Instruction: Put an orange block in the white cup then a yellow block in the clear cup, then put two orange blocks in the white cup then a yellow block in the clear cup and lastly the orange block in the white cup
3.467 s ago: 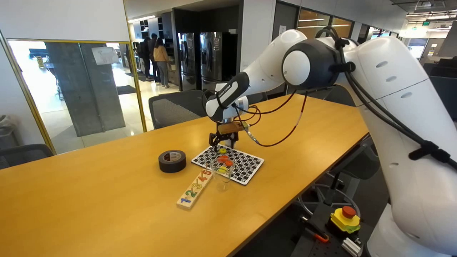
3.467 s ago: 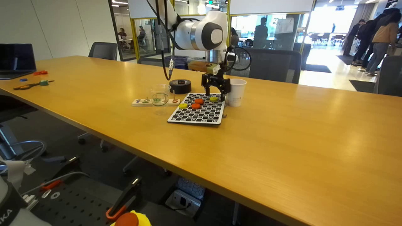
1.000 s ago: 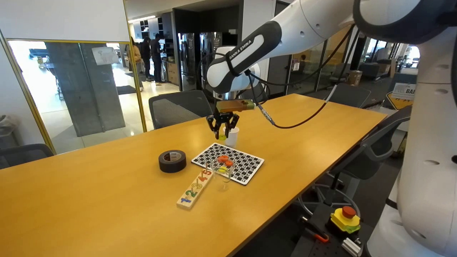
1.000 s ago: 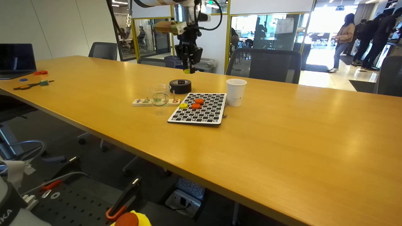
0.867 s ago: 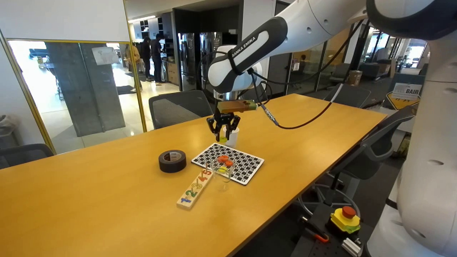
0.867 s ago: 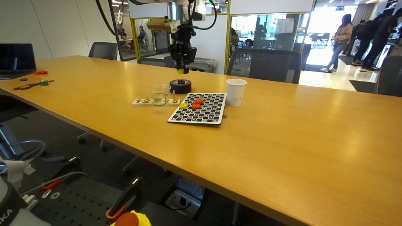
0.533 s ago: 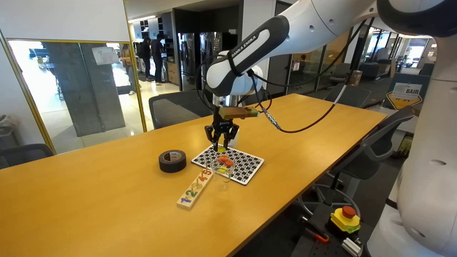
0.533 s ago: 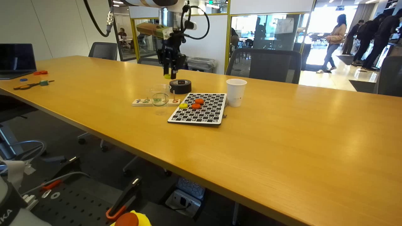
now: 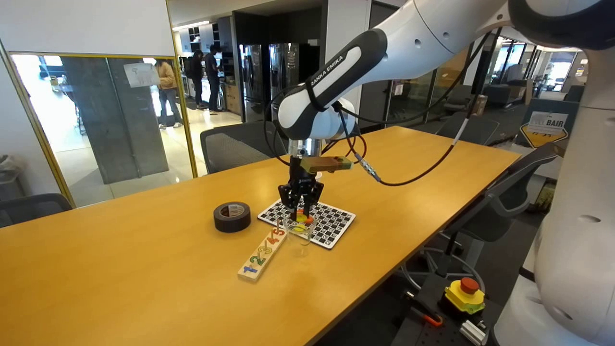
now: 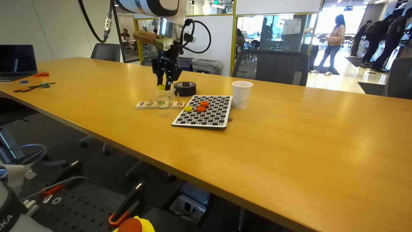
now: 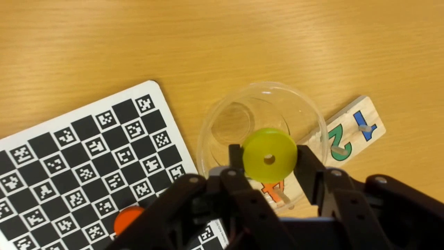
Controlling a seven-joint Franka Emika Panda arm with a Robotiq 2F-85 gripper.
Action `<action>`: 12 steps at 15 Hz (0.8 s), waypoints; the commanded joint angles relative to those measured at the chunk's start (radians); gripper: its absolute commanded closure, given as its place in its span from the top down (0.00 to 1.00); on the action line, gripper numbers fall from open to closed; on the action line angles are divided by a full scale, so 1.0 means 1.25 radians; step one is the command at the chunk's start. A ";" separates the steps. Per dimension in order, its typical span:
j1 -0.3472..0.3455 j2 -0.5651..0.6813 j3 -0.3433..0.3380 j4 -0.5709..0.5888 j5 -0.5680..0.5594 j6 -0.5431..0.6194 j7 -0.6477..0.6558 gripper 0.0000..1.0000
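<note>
In an exterior view the robot's arm reaches in from the right edge and slopes down to a bent wrist. Below that the gripper hangs, pointing almost straight down in both exterior views. In the wrist view its two black fingers face each other slightly apart, closed in a grip.
</note>
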 commanded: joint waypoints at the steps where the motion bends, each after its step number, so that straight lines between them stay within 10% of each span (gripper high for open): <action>1: -0.006 -0.019 0.005 -0.011 0.013 -0.013 -0.013 0.23; 2: -0.005 -0.019 0.004 -0.011 0.008 -0.010 -0.006 0.67; 7: -0.008 -0.014 -0.005 -0.002 -0.016 0.021 0.023 0.97; 12: -0.021 0.003 -0.027 0.024 -0.046 0.076 0.070 1.00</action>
